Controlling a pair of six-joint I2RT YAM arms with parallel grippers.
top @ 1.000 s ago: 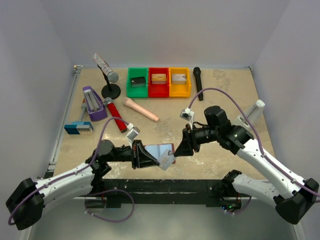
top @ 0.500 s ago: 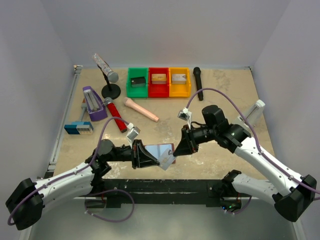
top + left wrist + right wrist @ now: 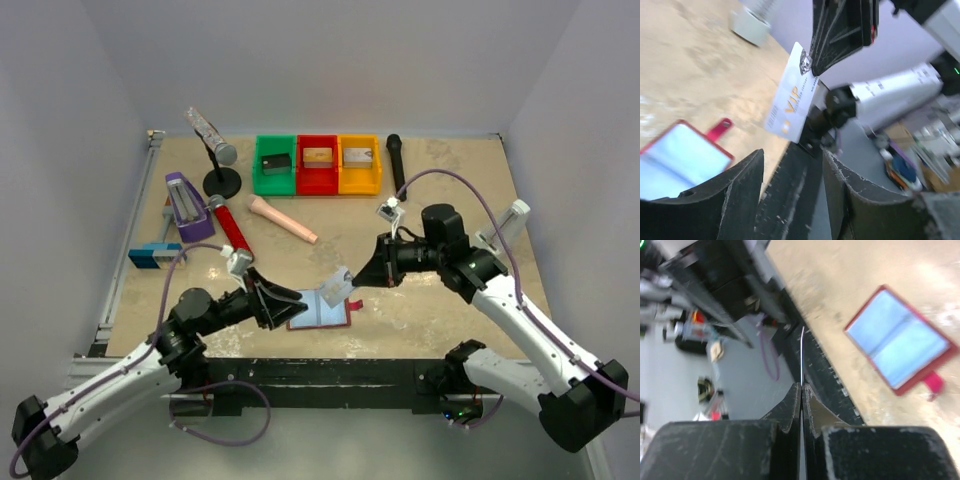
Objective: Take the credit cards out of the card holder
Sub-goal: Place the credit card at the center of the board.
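Observation:
The card holder (image 3: pixel 327 312) lies open on the table, dark red with pale blue pockets, its red tab pointing right. It also shows in the right wrist view (image 3: pixel 900 340) and the left wrist view (image 3: pixel 677 150). My right gripper (image 3: pixel 357 281) is shut on one pale credit card (image 3: pixel 338 288), held in the air just above and right of the holder. That card (image 3: pixel 791 95) carries gold "VIP" lettering, and is seen edge-on (image 3: pixel 802 352) between the right fingers (image 3: pixel 792 397). My left gripper (image 3: pixel 296 304) stands open at the holder's left edge, with nothing between its fingers (image 3: pixel 735 200).
Green (image 3: pixel 275 165), red (image 3: pixel 318 165) and yellow (image 3: pixel 360 165) bins stand at the back. A black microphone (image 3: pixel 396 165), a red microphone (image 3: pixel 230 228), a mic stand (image 3: pixel 222 182), a pink handle (image 3: pixel 283 219) and a purple object (image 3: pixel 187 208) lie behind. A black rail (image 3: pixel 330 372) runs along the near edge.
My left gripper opened and drew back left, and the holder now lies flat on the table. My right gripper shut on a card and pulled it toward the back of the table.

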